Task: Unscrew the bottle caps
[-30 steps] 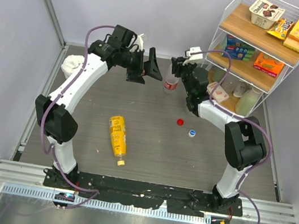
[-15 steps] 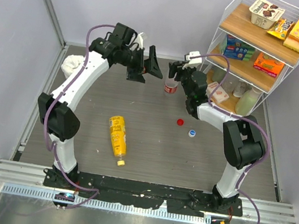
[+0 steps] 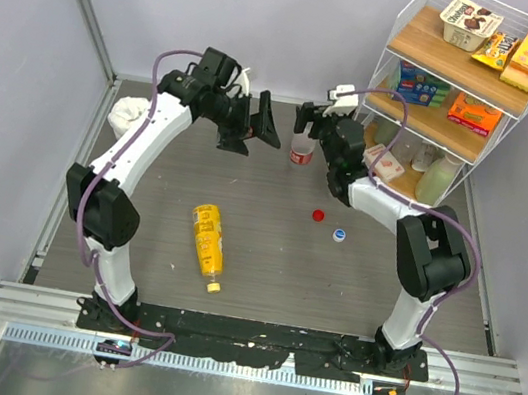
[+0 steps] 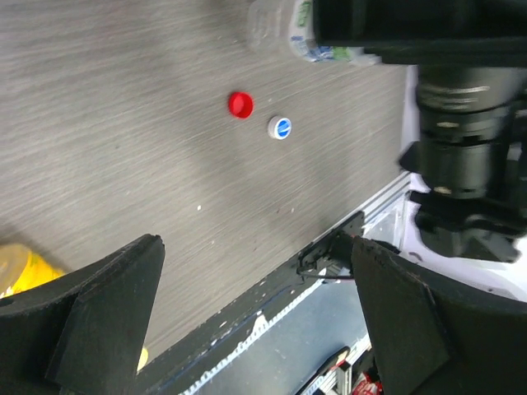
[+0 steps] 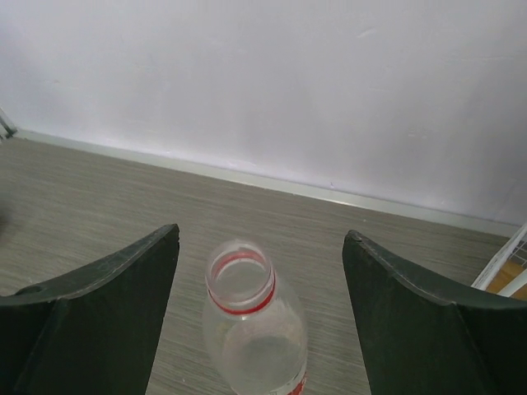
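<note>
Right tool (image 5: 259, 247) open, fingers (image 5: 107, 304) spread either side of clear bottle (image 5: 255, 329), touching nothing. Bottle neck between fingertips, clear of both. Bottle upright near far edge of table (image 3: 266, 249), right of middle, long axis vertical, mouth up, uncapped, red ring on neck.

Left tool (image 3: 256, 125) wide open, empty, just left of clear bottle.

Red cap (image 3: 319, 215) and blue-white cap (image 3: 339, 235) lie loose, close together, right of table centre.

Yellow bottle (image 3: 208, 239) on side left of centre, long axis far-to-near, yellow cap (image 3: 213, 287) on, pointing at near edge.
</note>
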